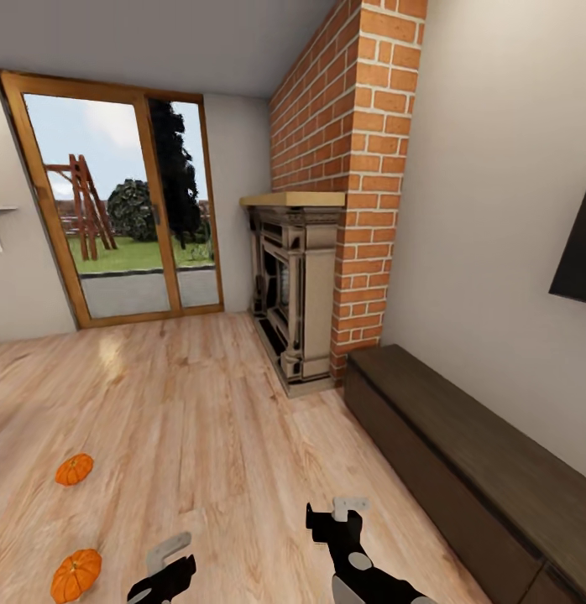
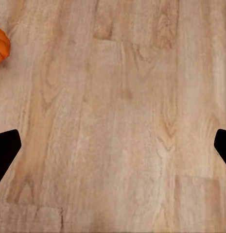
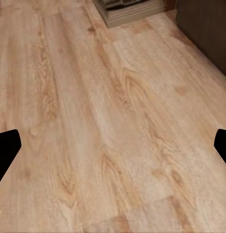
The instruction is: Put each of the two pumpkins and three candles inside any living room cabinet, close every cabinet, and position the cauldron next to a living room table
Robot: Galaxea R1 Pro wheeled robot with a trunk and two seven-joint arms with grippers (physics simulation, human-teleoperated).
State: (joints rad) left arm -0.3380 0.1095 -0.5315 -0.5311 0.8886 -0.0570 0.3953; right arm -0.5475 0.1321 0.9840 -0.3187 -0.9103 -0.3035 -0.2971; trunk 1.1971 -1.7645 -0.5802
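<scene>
Two pumpkins lie on the light wood-plank floor at the left of the head view: the farther pumpkin sits well apart from the cabinet, and the nearer pumpkin rests closer to the robot, just beside the left arm. In the left wrist view an orange ribbed pumpkin shows at the frame's edge (most likely the nearer one, though only a sliver of it is visible), apart from the fingers.

The left gripper hangs over bare planks with its dark fingers spread wide at either side of the frame, nothing between them. The right gripper is likewise spread wide over the floor, its fingers holding nothing. In the head view both arms reach forward low in the picture, the left gripper near the closer pumpkin and the right gripper between the pumpkins and the cabinet.

The cabinet, a long low dark-brown unit, runs along the right wall with its fronts flush, so it looks closed. Beyond its far end stands the ornate cream fireplace against a red-brick chimney. A dark TV hangs above the cabinet. At the back left, a wood-framed glass door looks onto a garden.
</scene>
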